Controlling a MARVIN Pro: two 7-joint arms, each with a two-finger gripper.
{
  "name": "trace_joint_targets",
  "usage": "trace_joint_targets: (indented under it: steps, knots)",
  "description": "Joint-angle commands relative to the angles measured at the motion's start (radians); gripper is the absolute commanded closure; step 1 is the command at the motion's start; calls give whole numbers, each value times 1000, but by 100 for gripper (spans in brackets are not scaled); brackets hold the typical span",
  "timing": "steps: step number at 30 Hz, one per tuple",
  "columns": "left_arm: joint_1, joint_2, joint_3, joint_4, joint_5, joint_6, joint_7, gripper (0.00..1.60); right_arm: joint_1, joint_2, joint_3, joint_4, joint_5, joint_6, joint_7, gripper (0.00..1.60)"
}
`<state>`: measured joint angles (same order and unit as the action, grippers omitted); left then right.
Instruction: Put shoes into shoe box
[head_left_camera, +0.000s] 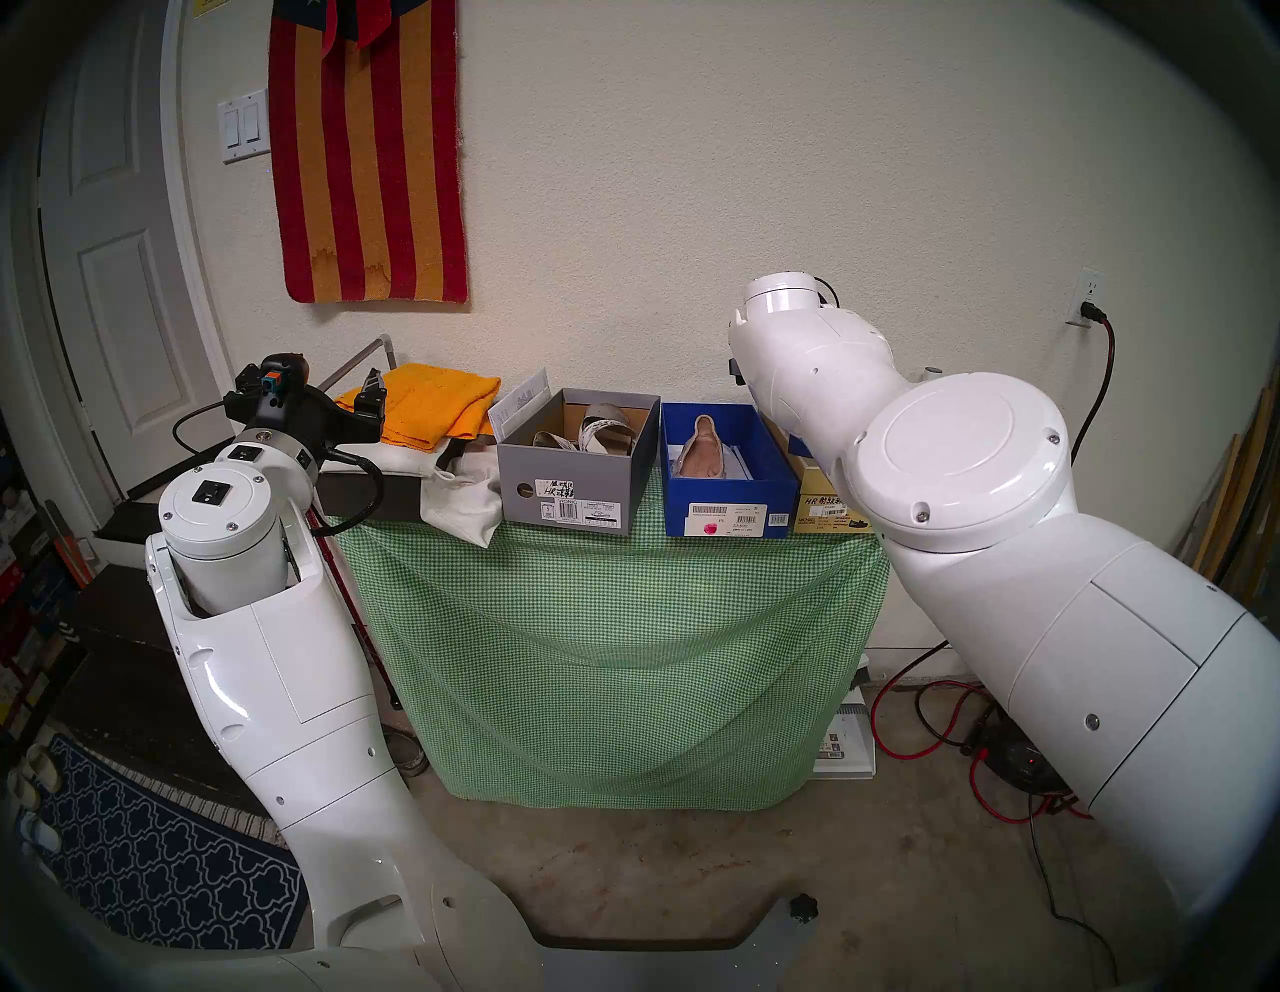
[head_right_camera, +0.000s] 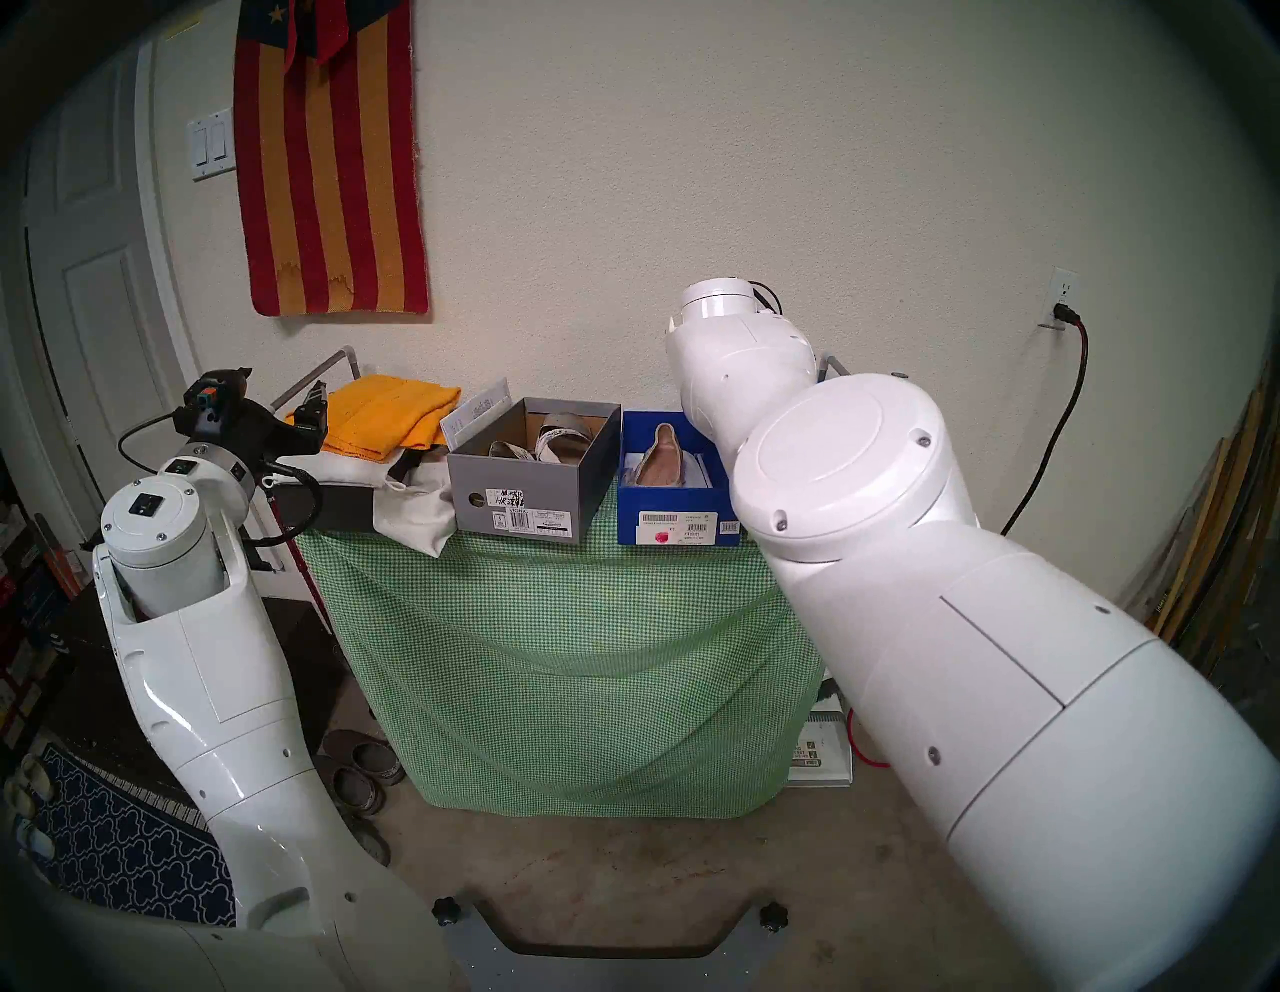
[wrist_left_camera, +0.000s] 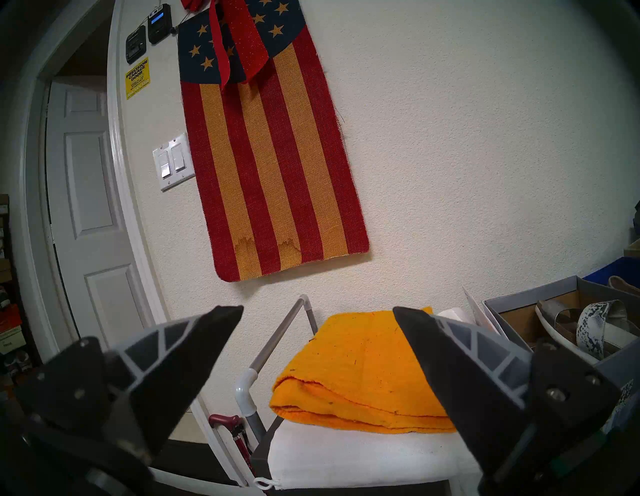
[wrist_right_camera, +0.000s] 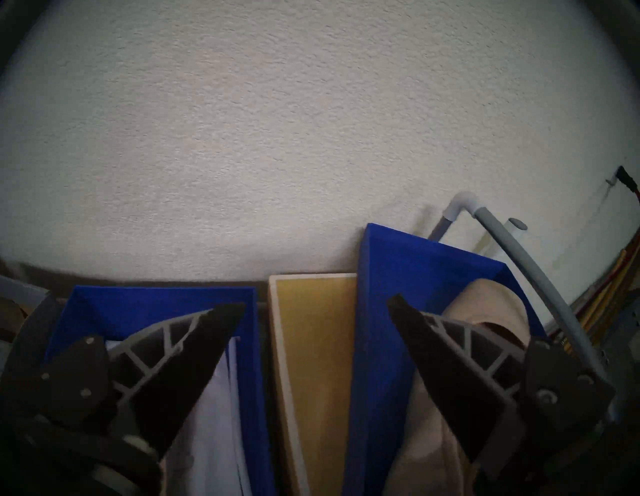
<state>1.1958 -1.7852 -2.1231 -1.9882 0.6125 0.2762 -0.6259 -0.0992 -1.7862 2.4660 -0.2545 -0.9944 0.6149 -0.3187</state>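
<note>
Sandals (head_left_camera: 589, 429) in grey box (head_left_camera: 568, 495), left tool (wrist_left_camera: 317, 313) released, empty, right tool (wrist_right_camera: 315, 304) released, empty

Glossy white rounded arm shells with small screws, black cables, black end effector (head_left_camera: 370, 405) with grey-ribbed fingers.

Left claw (wrist_left_camera: 318, 313) agape; right claw (wrist_right_camera: 316, 301) agape, empty.

Head pair faces table (head_left_camera: 616, 589); wrists face wall, right one close over boxes.
</note>
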Motion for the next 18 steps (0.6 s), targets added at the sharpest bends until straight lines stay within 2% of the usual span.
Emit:
trace_joint_targets:
  steps: [1,10,18]
  knots:
    - [0,1,1,-3,-2,0,0,0,22,16,13,7,3,46,-85,0]
    - [-1,0,0,-4,-2,0,-2,0,33,27,50,26,18,100,-181,0]
    - [-1,0,0,-3,-1,-1,-3,0,51,48,93,40,43,145,-229,0]
